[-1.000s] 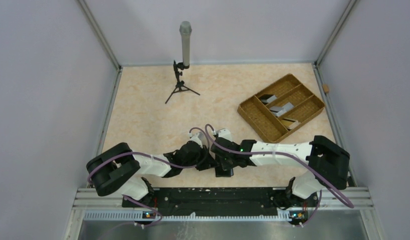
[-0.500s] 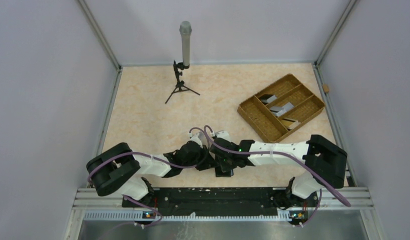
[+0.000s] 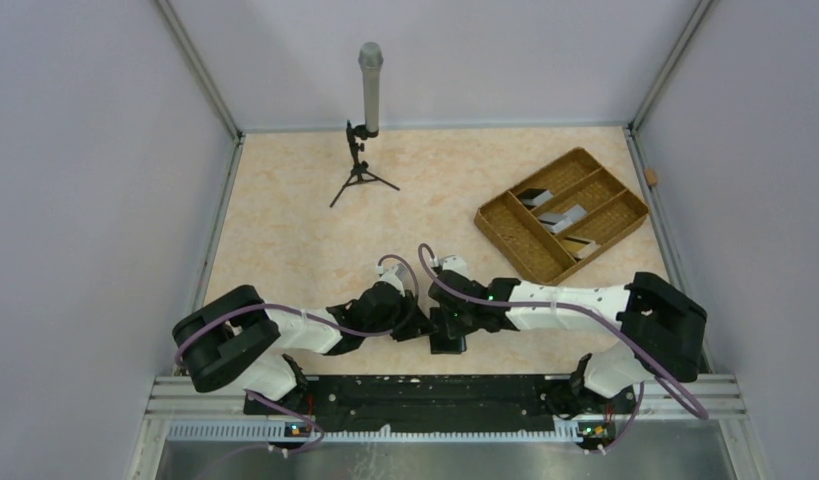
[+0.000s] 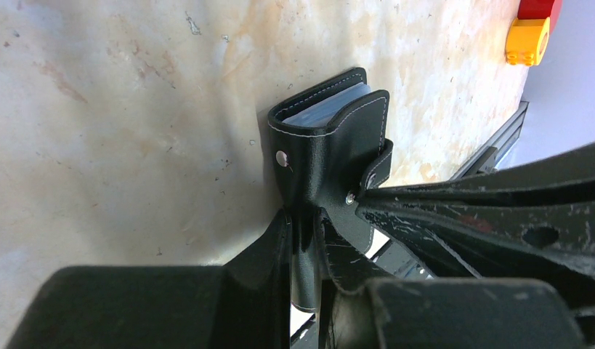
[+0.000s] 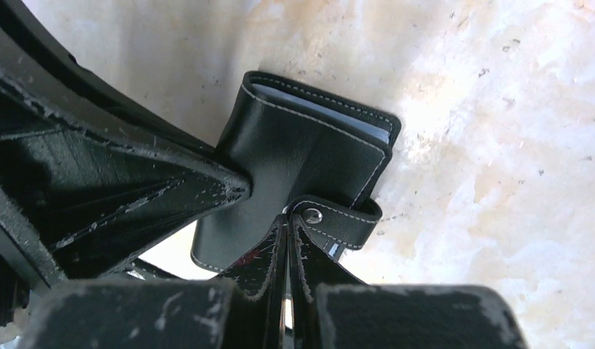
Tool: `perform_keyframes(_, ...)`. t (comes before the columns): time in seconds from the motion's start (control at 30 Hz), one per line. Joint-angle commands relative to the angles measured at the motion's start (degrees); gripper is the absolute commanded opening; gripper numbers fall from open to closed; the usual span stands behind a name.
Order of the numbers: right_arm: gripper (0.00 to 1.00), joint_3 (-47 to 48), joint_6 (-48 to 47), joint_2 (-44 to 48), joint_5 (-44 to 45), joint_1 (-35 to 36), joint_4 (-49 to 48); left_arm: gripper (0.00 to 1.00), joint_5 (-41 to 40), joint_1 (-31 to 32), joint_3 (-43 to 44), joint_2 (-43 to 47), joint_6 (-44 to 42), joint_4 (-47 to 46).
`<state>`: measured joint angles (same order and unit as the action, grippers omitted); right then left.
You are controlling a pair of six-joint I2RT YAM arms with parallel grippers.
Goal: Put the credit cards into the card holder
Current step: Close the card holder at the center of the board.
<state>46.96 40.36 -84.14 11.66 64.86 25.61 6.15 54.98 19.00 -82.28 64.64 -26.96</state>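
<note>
Pinching the card holder (image 4: 330, 149) by its left edge, the left gripper (image 4: 304, 234) steadies it — credit cards (image 4: 329, 106) tucked inside. Right gripper (image 5: 287, 219), shut empty, presses the clasp tab (image 5: 343, 218) at its tips, probably fastening it.

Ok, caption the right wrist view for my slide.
Right gripper, jaws shut, at the clasp tab of the folded black card holder.

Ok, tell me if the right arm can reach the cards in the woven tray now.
Probably yes: the cards lie uncovered in the tray on its side, bare table between. The right gripper, shut at the card holder's clasp, must leave that first.
</note>
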Motion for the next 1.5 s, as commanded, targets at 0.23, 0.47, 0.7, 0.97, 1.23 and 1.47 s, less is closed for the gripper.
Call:
perform_keyframes(0.23,0.0,-3.1,-4.1,3.1,-8.1,-4.1,-8.4,0.15,-2.3,0.5,-1.6,-1.7,-1.4,4.6)
perform_keyframes(0.47,0.0,-2.8,-5.3,7.4,-9.7,-4.6,-7.1,0.36,-2.0,0.5,-0.1,1.9,-3.6,8.2)
perform_keyframes(0.7,0.01,0.9,-4.4,12.0,-1.7,-5.0,3.7,0.5,-5.1,0.5,0.7,10.4,-4.5,14.8)
perform_keyframes(0.97,0.38,7.6,0.8,6.9,4.1,-3.9,16.7,0.55,-5.6,1.0,1.1,12.3,-3.0,17.2)
perform_keyframes(1.23,0.38,10.8,5.2,-1.4,4.2,-1.2,20.0,0.53,-5.6,1.5,2.4,8.7,-3.1,16.4)
perform_keyframes(1.47,0.35,12.1,6.8,-2.3,5.1,-0.8,21.2,0.47,-7.7,2.0,3.2,6.7,-3.4,16.6)
